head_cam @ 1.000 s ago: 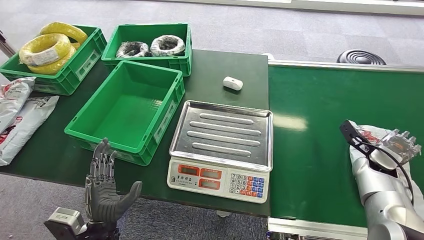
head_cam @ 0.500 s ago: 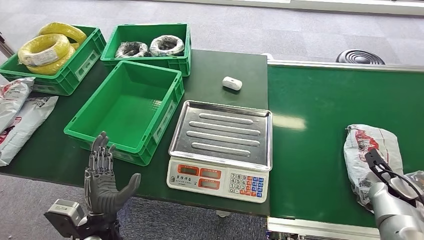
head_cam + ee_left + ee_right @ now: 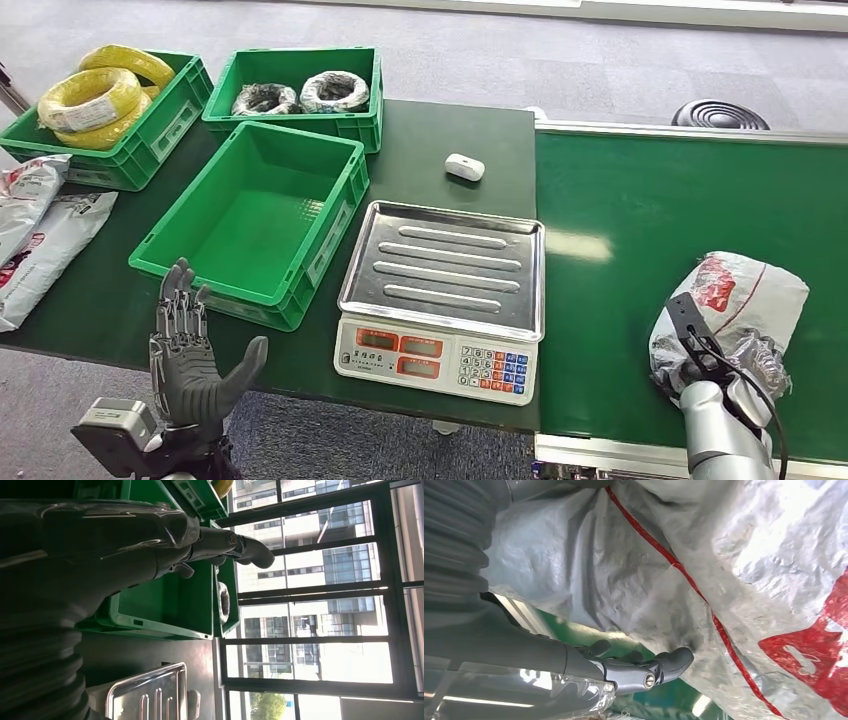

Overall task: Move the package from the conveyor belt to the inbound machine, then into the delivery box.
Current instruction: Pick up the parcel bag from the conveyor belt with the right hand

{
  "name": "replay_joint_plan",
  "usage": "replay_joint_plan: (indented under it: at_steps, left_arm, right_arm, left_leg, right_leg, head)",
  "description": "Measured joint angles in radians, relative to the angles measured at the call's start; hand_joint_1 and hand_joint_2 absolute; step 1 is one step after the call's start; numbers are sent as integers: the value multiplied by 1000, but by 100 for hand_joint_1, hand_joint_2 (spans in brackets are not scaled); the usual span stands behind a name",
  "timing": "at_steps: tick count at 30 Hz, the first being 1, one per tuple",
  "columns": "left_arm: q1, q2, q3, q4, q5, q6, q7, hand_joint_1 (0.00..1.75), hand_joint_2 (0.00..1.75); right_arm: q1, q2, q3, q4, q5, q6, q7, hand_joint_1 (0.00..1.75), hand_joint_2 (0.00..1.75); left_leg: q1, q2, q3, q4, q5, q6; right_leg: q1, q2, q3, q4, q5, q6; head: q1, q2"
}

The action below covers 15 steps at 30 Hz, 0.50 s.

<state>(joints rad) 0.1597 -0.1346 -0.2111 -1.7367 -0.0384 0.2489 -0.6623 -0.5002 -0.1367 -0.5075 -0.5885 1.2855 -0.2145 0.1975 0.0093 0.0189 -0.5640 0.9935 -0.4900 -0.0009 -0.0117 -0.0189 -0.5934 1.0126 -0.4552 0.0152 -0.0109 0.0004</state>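
The package point(image 3: 742, 291), a crinkled grey-white bag with red print point(image 3: 704, 580), lies on the green conveyor belt point(image 3: 640, 200) at the near right. My right hand point(image 3: 740, 368) touches the bag's near end. Its fingers stay extended, with green belt showing between them and the bag. The scale point(image 3: 440, 270), a steel tray with a keypad front, stands to the left of the belt. The empty green box point(image 3: 345, 200) sits left of the scale. My left hand point(image 3: 188, 358) is raised at the table's near edge with fingers apart point(image 3: 150, 545), holding nothing.
At the back left stand a green crate of yellow coils point(image 3: 90, 100) and one of black coils point(image 3: 300, 95). A small white device point(image 3: 465, 167) lies behind the scale. Several more bags point(image 3: 40, 230) lie at the table's far left. A black round object point(image 3: 720, 113) sits beyond the belt.
My right hand has drawn back from above the bag toward the belt's near edge, down to its near end. The bag has turned and shifted slightly left. My left hand drifted slightly left.
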Motion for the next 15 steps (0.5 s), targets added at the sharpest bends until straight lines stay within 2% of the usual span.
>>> replay_joint_plan:
  at_steps: [8,9,12,13,15]
  left_arm:
    - [0,-14,10,-2,-16,-17,3,0,175]
    - [1,-16,10,-2,-17,-17,4,0,175]
    - [7,-17,11,-2,-21,-12,4,0,175]
    - [11,-17,12,-2,-22,-11,4,0,175]
    - [17,-17,12,-2,-25,-7,4,0,175]
  right_arm:
    - [33,53,5,-96,10,0,-2,0,175]
    - [38,61,11,-112,19,-4,-2,6,175]
    - [64,94,36,-174,37,-10,-2,134,175]
    - [75,107,46,-198,40,-10,0,172,175]
    - [97,129,62,-240,44,-7,7,175,175]
  left_leg:
    - [0,0,0,0,0,0]
    - [0,0,0,0,0,0]
    - [0,0,0,0,0,0]
    - [0,0,0,0,0,0]
    - [0,0,0,0,0,0]
  right_leg:
    - [0,0,0,0,0,0]
    - [0,0,0,0,0,0]
    - [0,0,0,0,0,0]
    - [0,0,-1,0,0,0]
    - [0,0,-1,0,0,0]
  head:
    - [0,0]
    - [0,0]
    - [0,0]
    - [0,0]
    - [0,0]
